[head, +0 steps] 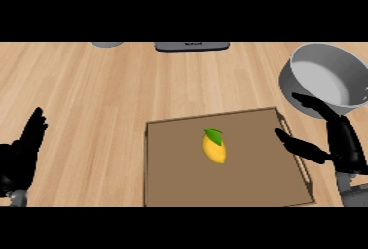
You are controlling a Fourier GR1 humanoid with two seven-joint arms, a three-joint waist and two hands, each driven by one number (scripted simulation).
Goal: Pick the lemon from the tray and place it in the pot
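Observation:
A yellow lemon (213,147) with a green leaf lies near the middle of the brown tray (179,185). The grey pot (327,78) stands at the far right, just beyond the tray's back right corner. My right hand (343,143) is open at the tray's right edge, fingers spread, its thumb reaching over the tray toward the lemon but apart from it. My left hand (22,155) rests open at the left edge of the view, fingers up, far from the tray.
A dark flat object (192,45) and a grey round object (107,44) sit at the counter's far edge. Bare wooden counter (93,97) stretches left of and behind the tray.

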